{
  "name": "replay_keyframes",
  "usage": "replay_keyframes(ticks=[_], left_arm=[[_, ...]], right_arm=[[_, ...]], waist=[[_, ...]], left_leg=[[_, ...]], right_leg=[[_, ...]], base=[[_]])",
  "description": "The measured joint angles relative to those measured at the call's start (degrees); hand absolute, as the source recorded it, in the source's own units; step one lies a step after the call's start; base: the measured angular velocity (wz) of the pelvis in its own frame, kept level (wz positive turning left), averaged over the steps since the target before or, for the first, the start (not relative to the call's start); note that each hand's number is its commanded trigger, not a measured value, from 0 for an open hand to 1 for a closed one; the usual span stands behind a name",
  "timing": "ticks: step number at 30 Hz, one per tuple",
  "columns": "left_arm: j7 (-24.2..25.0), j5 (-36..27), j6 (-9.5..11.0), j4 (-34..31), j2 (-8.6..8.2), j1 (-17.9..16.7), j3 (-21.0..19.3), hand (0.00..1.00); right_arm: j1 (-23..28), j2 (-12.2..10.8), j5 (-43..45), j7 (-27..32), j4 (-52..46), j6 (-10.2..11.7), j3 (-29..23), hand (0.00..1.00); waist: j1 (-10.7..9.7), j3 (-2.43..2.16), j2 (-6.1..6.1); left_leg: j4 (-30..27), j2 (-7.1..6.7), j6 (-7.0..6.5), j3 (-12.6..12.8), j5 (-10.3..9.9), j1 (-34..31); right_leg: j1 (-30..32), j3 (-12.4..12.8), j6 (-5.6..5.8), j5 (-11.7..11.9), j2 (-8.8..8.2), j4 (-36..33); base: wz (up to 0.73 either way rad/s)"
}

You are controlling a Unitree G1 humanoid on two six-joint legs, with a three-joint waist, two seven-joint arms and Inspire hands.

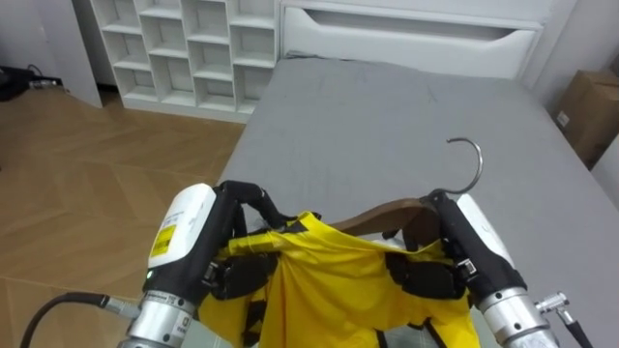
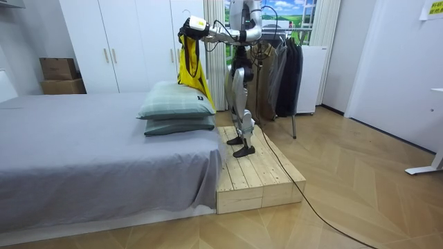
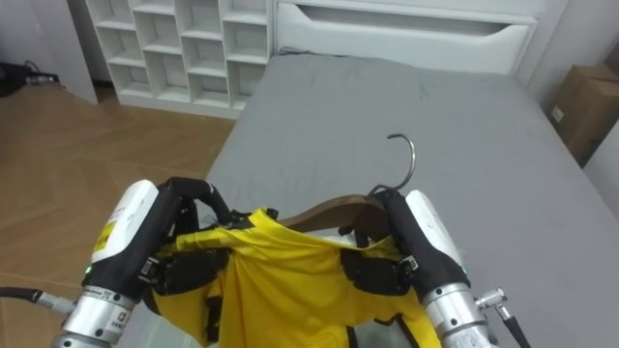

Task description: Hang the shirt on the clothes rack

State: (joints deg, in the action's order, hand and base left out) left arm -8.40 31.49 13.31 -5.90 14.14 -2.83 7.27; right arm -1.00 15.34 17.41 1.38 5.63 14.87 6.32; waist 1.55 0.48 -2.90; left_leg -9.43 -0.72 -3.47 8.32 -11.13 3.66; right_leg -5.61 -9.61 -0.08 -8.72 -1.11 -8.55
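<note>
A yellow garment [image 1: 329,285] with dark trim is draped over a brown wooden hanger [image 1: 382,215], whose metal hook [image 1: 471,159] stands up over the bed. My left hand [image 1: 237,237] is shut on the garment's left shoulder. My right hand [image 1: 440,256] is curled round the hanger's right arm, with the cloth over it. Seen from the room, I stand on a wooden platform [image 2: 256,173] beside the bed and hold the garment [image 2: 190,62] up at chest height, above the pillows.
The grey bed [image 1: 387,106] lies straight ahead, with a white headboard [image 1: 406,34] beyond it. White cube shelves [image 1: 184,48] stand at the far left and a cardboard box [image 1: 592,106] at the right. A rack of dark clothes [image 2: 284,66] stands behind me.
</note>
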Motion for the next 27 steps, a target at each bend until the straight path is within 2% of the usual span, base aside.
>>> replay_keyframes(ticks=[1,2,3,4,19,27], left_arm=[[0.0,0.0,0.0,0.0,0.02,0.0,0.0,1.0],[0.0,0.0,0.0,0.0,0.04,0.0,0.0,0.72],[0.0,0.0,0.0,0.0,0.04,0.0,0.0,0.31],[0.0,0.0,0.0,0.0,0.05,0.0,0.0,0.0],[0.0,-2.6,0.0,0.0,-0.52,-0.1,0.6,0.0],[0.0,-2.8,-0.1,0.0,-1.32,-0.1,0.6,0.0]], right_arm=[[0.0,0.0,0.0,0.0,0.0,0.0,0.0,1.0],[0.1,0.0,0.0,0.0,0.0,0.0,0.0,1.0],[0.1,-0.1,0.0,0.0,0.0,0.0,0.0,1.0],[0.1,-0.1,0.0,0.1,0.0,0.0,0.0,1.0],[2.5,-0.6,1.0,0.1,0.8,-0.7,0.3,1.0],[2.5,-0.6,2.3,-0.2,0.8,-3.0,0.4,1.0]], waist=[[0.0,0.0,0.0],[0.0,0.0,0.01],[0.0,0.0,0.01],[0.0,-0.01,0.02],[0.2,-0.09,0.8],[0.2,-0.09,0.81]], left_leg=[[0.0,0.0,0.0,0.0,0.0,0.0],[0.0,0.0,0.0,0.0,0.0,0.0],[0.0,0.0,0.0,0.0,0.0,0.0],[0.0,0.0,0.0,0.0,0.0,0.0],[-0.1,0.01,0.0,-0.1,0.0,0.1],[-0.1,0.01,0.0,0.0,0.0,0.0]], right_leg=[[0.0,0.0,0.0,0.0,0.0,0.0],[0.0,0.0,0.0,0.0,0.0,0.0],[0.0,0.0,0.0,0.0,-0.01,0.0],[0.0,0.0,0.0,0.0,-0.01,0.0],[-0.1,0.0,0.0,0.0,0.01,0.0],[0.0,0.1,0.0,0.0,-0.01,-0.1]], base=[[0.0],[0.0],[0.0],[0.0],[0.0],[0.0]])
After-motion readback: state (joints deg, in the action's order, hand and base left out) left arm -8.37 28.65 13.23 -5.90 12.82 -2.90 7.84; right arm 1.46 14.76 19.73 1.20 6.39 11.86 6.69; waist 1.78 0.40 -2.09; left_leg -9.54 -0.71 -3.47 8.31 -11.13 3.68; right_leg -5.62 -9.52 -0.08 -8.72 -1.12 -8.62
